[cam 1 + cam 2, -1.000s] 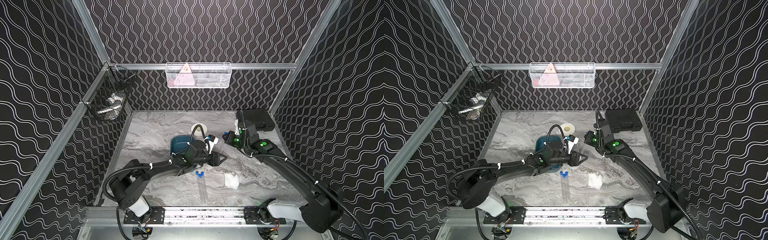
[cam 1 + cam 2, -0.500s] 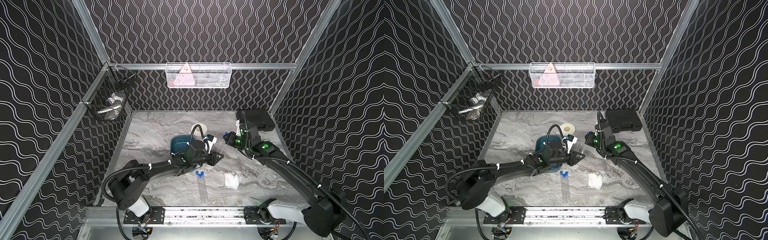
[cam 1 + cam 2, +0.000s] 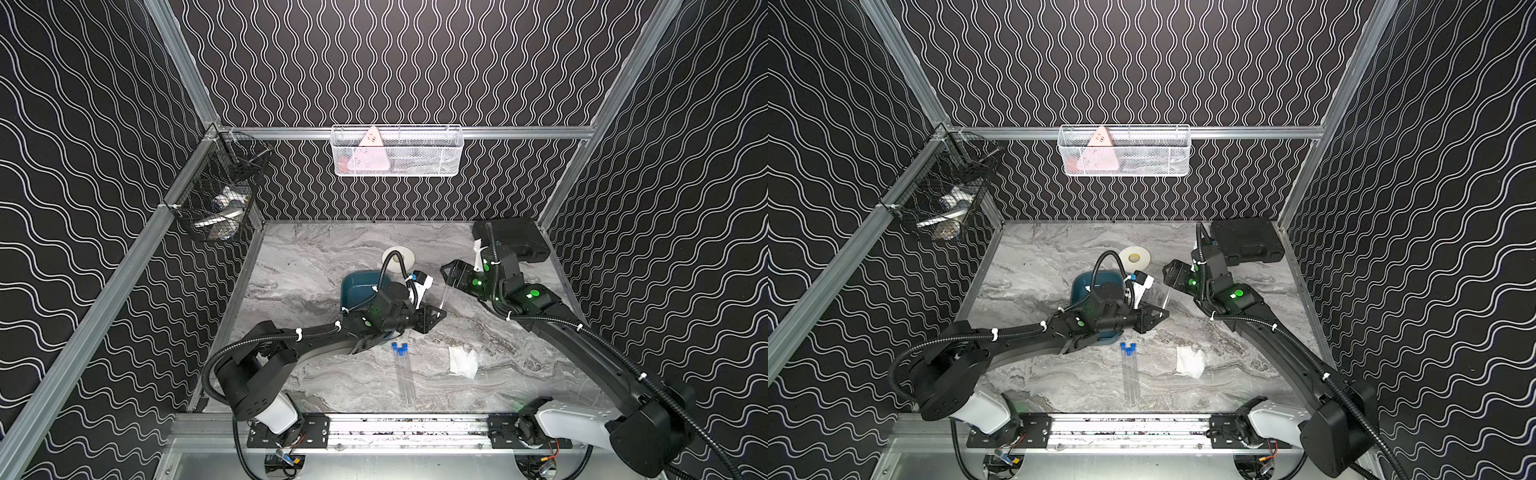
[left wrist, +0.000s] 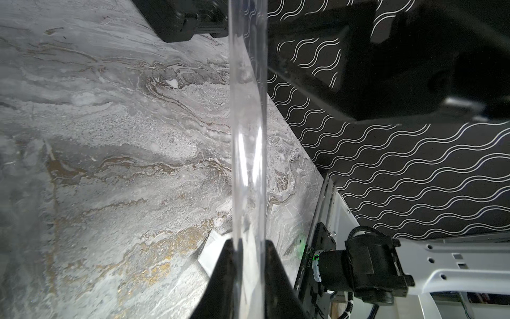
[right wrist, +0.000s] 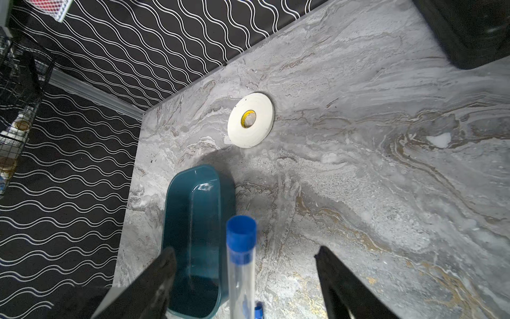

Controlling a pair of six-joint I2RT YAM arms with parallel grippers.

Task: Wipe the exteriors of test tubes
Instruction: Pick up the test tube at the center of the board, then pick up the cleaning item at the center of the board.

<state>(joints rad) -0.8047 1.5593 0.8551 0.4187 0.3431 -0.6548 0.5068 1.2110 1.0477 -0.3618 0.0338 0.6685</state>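
Note:
One clear test tube with a blue cap stands tilted above the table, and my left gripper is shut on its lower part. In both top views this gripper hovers just right of the teal tray. My right gripper is open around the capped end of the test tube; both fingers stand clear of it. More test tubes lie side by side near the table's front, caps toward the tray. A crumpled white tissue lies to their right.
A white tape roll lies behind the tray, and a black case sits in the back right corner. A black wire basket hangs on the left wall and a white one on the back wall.
My left gripper closed on the tube's lower part. After that my right gripper opened and let go of the capped end, drawing back a little toward the black case.

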